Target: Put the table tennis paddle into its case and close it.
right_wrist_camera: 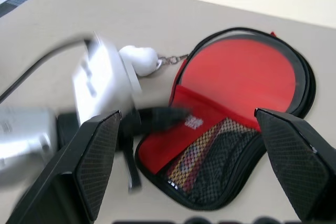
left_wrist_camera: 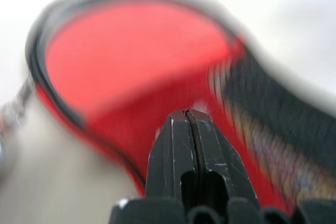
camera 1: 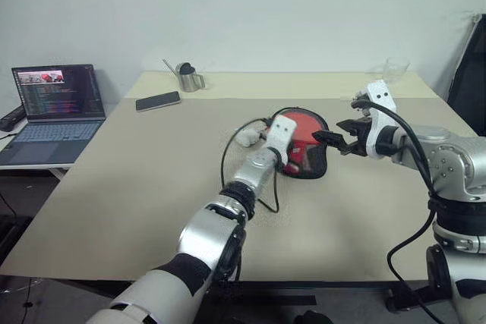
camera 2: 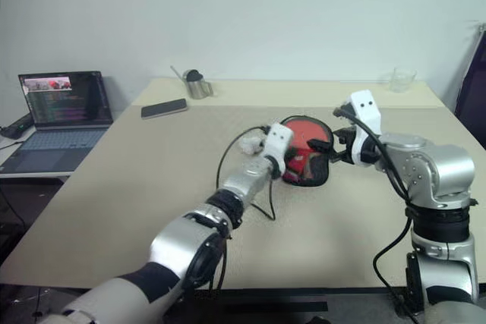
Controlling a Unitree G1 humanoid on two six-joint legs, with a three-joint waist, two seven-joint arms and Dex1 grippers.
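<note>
The case (right_wrist_camera: pixel 241 114) lies flat on the table (camera 1: pixel 114 187) at frame centre in the head views, round end toward the top, narrow mesh-pocket end toward the bottom; its long axis runs roughly top to bottom. The paddle handle (right_wrist_camera: pixel 202 148) shows through the mesh. The left gripper (right_wrist_camera: pixel 157 116), fingers pressed together and holding nothing visible, points at the case's lower-left edge and is nearest. The right gripper (camera 1: pixel 328 139), jaws fully spread and empty, hovers at the right edge.
</note>
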